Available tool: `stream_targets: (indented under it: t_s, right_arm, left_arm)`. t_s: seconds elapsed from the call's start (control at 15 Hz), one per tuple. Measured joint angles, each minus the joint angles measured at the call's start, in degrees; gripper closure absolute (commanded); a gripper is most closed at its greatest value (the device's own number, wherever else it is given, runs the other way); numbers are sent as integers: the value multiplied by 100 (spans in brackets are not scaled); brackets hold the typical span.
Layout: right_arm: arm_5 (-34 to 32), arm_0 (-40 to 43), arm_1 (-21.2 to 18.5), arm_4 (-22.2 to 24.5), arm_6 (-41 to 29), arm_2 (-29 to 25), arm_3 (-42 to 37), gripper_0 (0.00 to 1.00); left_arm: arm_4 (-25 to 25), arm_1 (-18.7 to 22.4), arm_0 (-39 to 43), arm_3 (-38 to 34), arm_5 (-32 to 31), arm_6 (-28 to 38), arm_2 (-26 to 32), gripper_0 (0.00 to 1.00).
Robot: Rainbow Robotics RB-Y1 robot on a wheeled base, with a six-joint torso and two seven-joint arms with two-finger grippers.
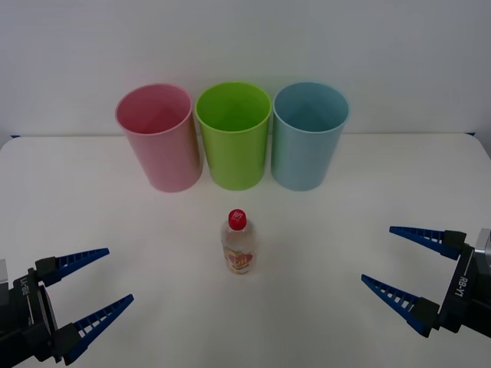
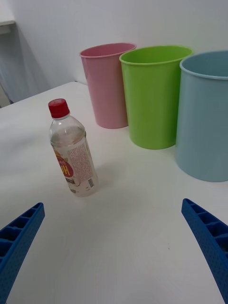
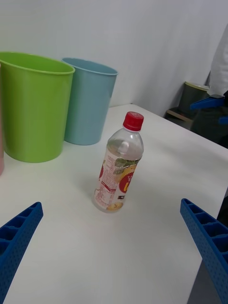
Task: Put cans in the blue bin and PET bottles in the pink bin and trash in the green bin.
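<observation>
Waiting high at the table's left, my left gripper hangs wide open; the PET bottle stands upright mid-table, well short of the pink bin; my right gripper gapes too. Nudging the cap before closing could topple that bottle

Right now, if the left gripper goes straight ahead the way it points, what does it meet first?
Most likely the small clear plastic bottle with the red screw cap, standing upright almost centred ahead of the left gripper, whose jaws are open. The white table between them looks free. Depth is unclear, so it might pass just beside it.
</observation>
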Motion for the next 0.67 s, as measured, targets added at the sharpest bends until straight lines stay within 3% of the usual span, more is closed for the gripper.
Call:
stream_targets:
  t_s: [0.67]
  right_arm:
    - [0, 0, 0, 0, 0, 0, 0, 0]
  left_arm:
    - [0, 0, 0, 0, 0, 0, 0, 0]
